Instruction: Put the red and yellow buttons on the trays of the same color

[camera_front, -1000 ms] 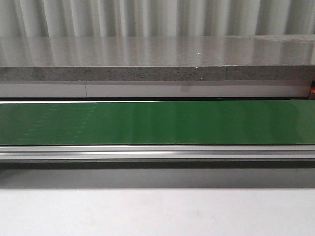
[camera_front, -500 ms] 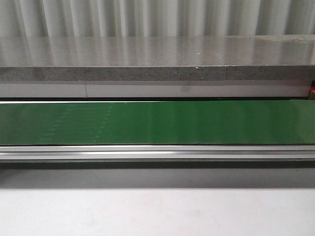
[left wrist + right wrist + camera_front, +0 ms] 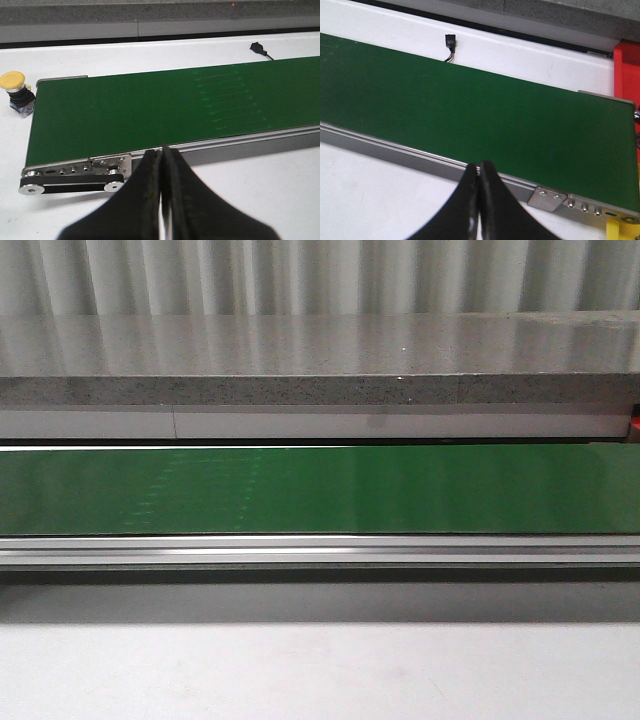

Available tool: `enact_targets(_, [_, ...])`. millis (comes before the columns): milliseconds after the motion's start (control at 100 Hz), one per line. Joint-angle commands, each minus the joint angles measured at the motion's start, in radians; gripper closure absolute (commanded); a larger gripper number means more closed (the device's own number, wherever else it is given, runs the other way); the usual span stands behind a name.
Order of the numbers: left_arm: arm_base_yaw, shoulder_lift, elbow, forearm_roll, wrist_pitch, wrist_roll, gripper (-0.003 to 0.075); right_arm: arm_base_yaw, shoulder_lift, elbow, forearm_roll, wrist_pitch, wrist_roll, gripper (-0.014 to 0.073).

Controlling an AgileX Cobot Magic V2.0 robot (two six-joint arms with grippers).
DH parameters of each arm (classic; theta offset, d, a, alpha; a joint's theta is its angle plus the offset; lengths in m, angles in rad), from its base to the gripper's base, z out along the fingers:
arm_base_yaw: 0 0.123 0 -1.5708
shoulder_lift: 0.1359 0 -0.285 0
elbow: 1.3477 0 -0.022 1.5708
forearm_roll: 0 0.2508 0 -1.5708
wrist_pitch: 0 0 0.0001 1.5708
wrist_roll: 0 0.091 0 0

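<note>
A yellow button [image 3: 12, 79] on a dark base stands on the white table just off the end of the green belt [image 3: 150, 107]. No red button is in view. A red tray [image 3: 626, 70] shows partly beyond the belt's other end, and a red sliver [image 3: 633, 425] marks it in the front view. A yellow piece [image 3: 620, 230] peeks in near that end; I cannot tell whether it is a tray. My left gripper [image 3: 162, 148] is shut and empty in front of the belt's rail. My right gripper [image 3: 479, 164] is shut and empty, also by the rail.
The green conveyor belt [image 3: 320, 490] spans the front view with an aluminium rail [image 3: 320, 550] on its near side. A grey stone ledge [image 3: 320, 390] runs behind it. A small black connector [image 3: 450, 40] lies on the white table beyond the belt.
Faint marks on the belt have drifted to the right across the front view. No arm enters that view.
</note>
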Motion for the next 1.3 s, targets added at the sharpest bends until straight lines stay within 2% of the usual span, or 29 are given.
enact_targets(0, [-0.007,0.006,-0.024,-0.013,-0.077,0.002,0.0740,0.002,-0.063,0.001,-0.004,-0.066,-0.010,0.0660])
enact_targets(320, [-0.007,0.015,-0.033,0.009,-0.092,0.001,0.0740,0.002,-0.153,0.020,-0.004,-0.040,-0.010,0.0660])
enact_targets(580, [0.020,0.143,-0.119,0.216,-0.072,-0.243,0.0740,0.002,-0.153,0.020,-0.004,-0.040,-0.010,0.0660])
enact_targets(810, [0.076,0.293,-0.178,0.243,-0.025,-0.286,0.0724,0.002,-0.153,0.020,-0.004,-0.040,-0.010,0.0660])
enact_targets(880, [0.101,0.338,-0.186,0.243,-0.025,-0.289,0.0666,0.002,-0.153,0.020,-0.004,-0.040,-0.010,0.0660])
enact_targets(950, [0.128,0.381,-0.196,0.241,-0.025,-0.289,0.0568,0.002,-0.153,0.020,-0.004,-0.040,-0.010,0.0660])
enact_targets(1070, [0.181,0.450,-0.222,0.241,-0.019,-0.289,0.0337,0.002,-0.153,0.020,-0.004,-0.040,-0.010,0.0660])
enact_targets(1120, [0.208,0.478,-0.235,0.241,-0.008,-0.289,0.0269,0.002,-0.153,0.020,-0.004,-0.040,-0.010,0.0660])
enact_targets(1170, [0.237,0.508,-0.250,0.241,0.011,-0.289,0.0234,0.002,-0.153,0.020,-0.004,-0.040,-0.010,0.0660])
enact_targets(1290, [0.319,0.583,-0.286,0.243,0.074,-0.287,0.0229,0.002,-0.153,0.020,-0.004,-0.040,-0.010,0.0660])
